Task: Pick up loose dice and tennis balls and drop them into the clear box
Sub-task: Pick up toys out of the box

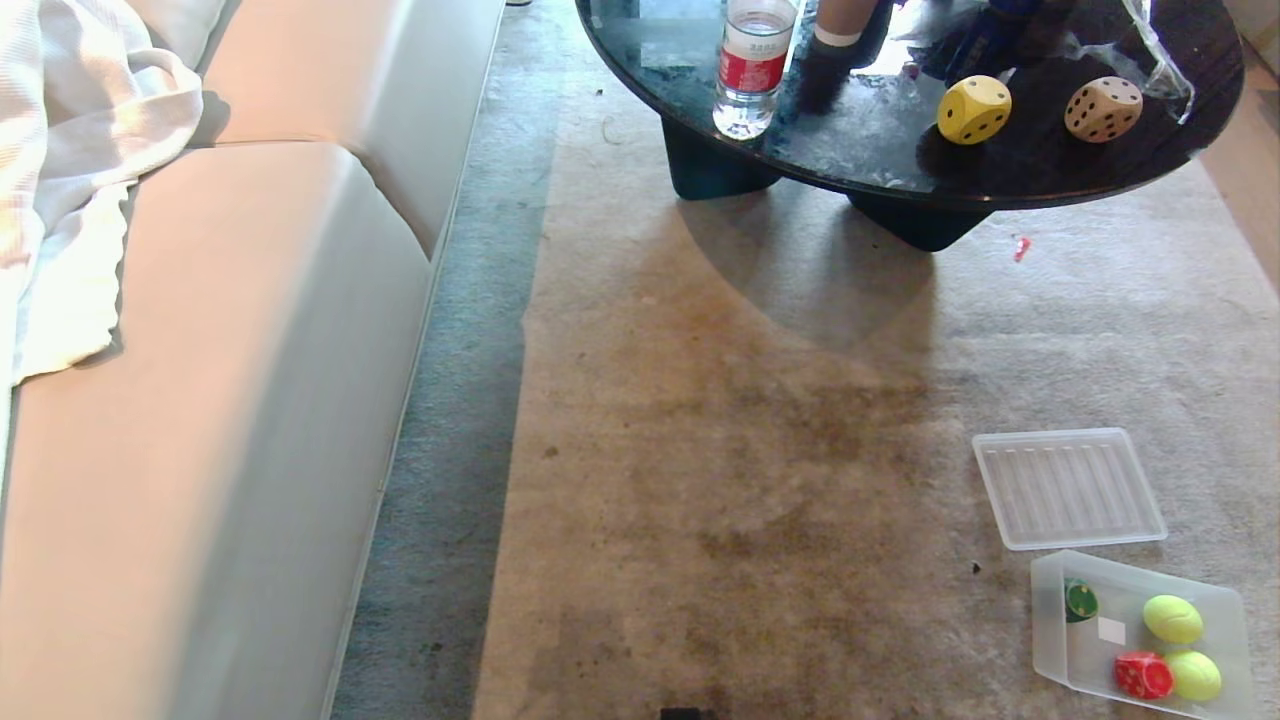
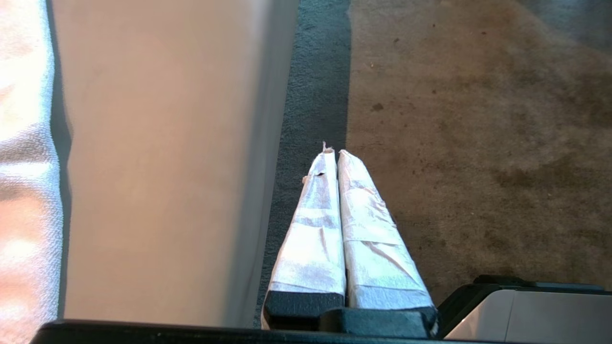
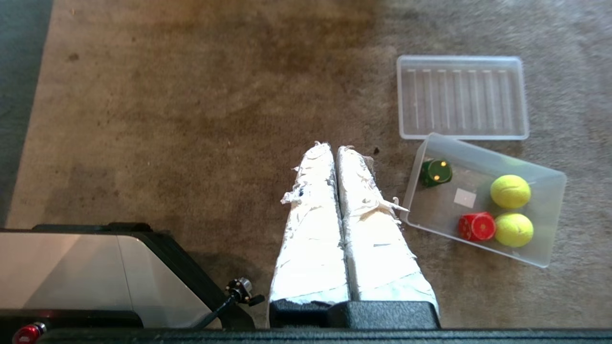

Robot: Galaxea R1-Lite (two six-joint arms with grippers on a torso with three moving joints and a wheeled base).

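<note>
So far I count four of the six pieces home: the clear box (image 1: pixel 1060 640) sits on the rug at my near right, and inside it lie the green die (image 1: pixel 1079 600), the red die (image 1: pixel 1143 675) and both tennis balls (image 1: pixel 1172 619), the two balls touching each other along the box's right side, the red die just beside the nearer one. What is left, as I judge it, is the yellow die (image 1: pixel 973 109) and the tan die (image 1: pixel 1103 108), both standing near each other on the far, dark round table (image 1: pixel 1000 180), well apart from the box.

My left gripper (image 2: pixel 333 154) has its taped fingers pressed together on nothing, hanging over the strip of grey carpet beside the sofa (image 1: pixel 250 400). My right gripper (image 3: pixel 333 148) is likewise closed and empty, poised above the rug just beside the box's left wall.

The box is a shallow translucent plastic tub with a small white sticker on its floor; the ribbed flat lid (image 1: pixel 1068 487) lies on the rug just beyond it. The dice are chunky rounded cubes, the yellow and tan ones with dark pips, smooth-looking; the balls are fuzzy, yellow-green. The tabletop is glossy and reflective, and also carries a clear water bottle (image 1: pixel 752 70) with a red label. The rug (image 1: pixel 720 450) is a worn, low-pile tan, mottled with darker patches.
</note>
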